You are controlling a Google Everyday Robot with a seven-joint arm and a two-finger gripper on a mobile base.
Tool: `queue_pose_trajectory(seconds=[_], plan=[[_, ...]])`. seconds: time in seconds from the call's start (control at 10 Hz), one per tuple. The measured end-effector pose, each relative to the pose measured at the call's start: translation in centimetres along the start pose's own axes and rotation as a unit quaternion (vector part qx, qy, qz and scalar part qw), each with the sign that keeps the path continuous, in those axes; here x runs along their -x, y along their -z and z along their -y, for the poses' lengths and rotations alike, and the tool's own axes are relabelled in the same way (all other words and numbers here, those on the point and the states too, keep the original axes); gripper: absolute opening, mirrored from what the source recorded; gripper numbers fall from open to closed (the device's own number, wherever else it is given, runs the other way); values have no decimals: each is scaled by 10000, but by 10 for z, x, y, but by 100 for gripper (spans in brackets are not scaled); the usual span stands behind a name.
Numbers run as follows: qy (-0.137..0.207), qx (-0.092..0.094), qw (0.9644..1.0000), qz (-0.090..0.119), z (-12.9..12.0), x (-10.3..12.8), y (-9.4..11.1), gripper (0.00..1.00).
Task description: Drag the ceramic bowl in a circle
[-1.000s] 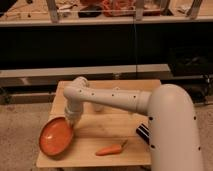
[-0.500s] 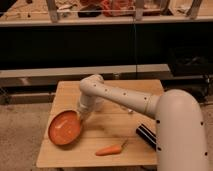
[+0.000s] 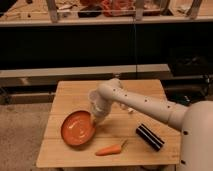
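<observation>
On the table (image 3: 65, 95), front-left: ceramic bowl (image 3: 76, 129) for dragging.
My gripper (image 3: 96, 119) sat at its right rim, so the bowl lay to the gripper's left in view; the gripper was shut.

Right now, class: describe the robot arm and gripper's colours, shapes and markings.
The arm is off-white, smooth and tubular, swelling to a bulky rounded shell, with small dark dots near its elbow; no cables show. The pale gripper sits at the right rim of the ceramic bowl.

gripper (image 3: 95, 119) at ceramic bowl (image 3: 76, 129) right rim; carrot (image 3: 110, 149) near
</observation>
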Motion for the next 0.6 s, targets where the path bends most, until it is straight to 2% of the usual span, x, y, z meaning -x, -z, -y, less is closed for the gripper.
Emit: queue_pose_trajectory(seconds=[0.3, 0.6], plan=[[175, 83, 9998, -4, 7, 36, -3, 0], [601, 219, 9979, 44, 27, 62, -13, 0]])
